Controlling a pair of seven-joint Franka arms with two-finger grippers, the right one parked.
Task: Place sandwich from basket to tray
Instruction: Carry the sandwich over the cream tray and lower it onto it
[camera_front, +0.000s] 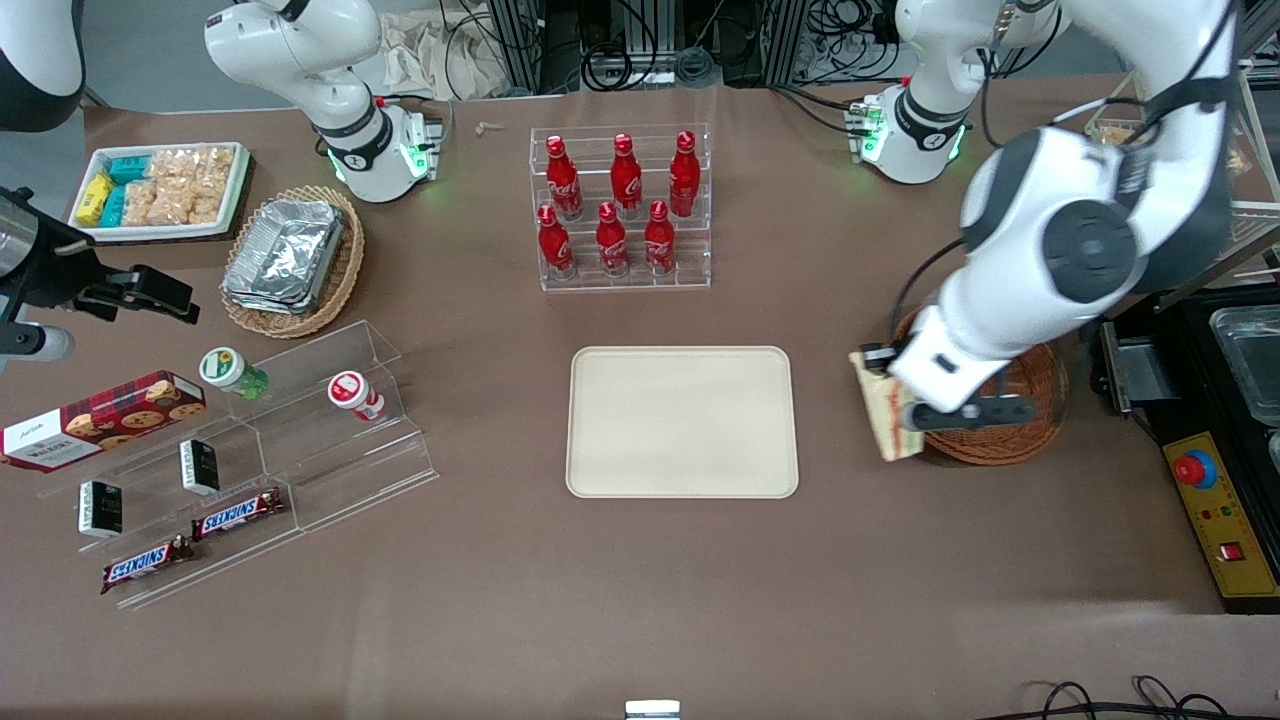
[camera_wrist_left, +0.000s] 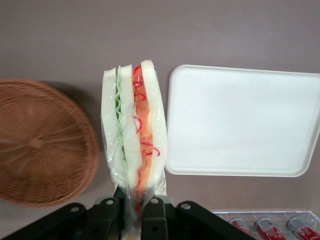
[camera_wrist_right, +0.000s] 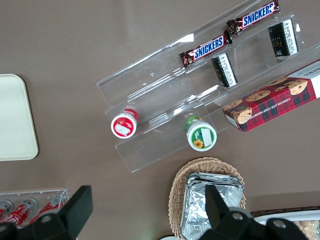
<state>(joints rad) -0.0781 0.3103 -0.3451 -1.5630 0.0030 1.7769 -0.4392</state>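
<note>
The round reddish-brown basket sits toward the working arm's end of the table, and the part of its woven inside that the wrist camera shows holds nothing. The cream tray lies flat in the middle of the table with its whole surface bare.

The other containers hold things. A clear rack farther from the front camera than the tray holds six red bottles in two rows. Toward the parked arm's end, a lighter oval basket holds stacked foil trays, and a white tray holds snack packets. A clear stepped shelf carries two small cups, two dark little boxes and two Snickers bars, with a cookie box just beside it.

The gripper hangs at the basket's edge on the side nearest the tray, its fingers closed narrowly on the wrapped sandwich. The sandwich is lifted off the table, over the bare strip between basket and tray. It is pinched at one narrow end and its long axis runs straight out from the fingers. Its layered edge, with green filling nearer the basket and red filling nearer the tray, faces the wrist camera.
</note>
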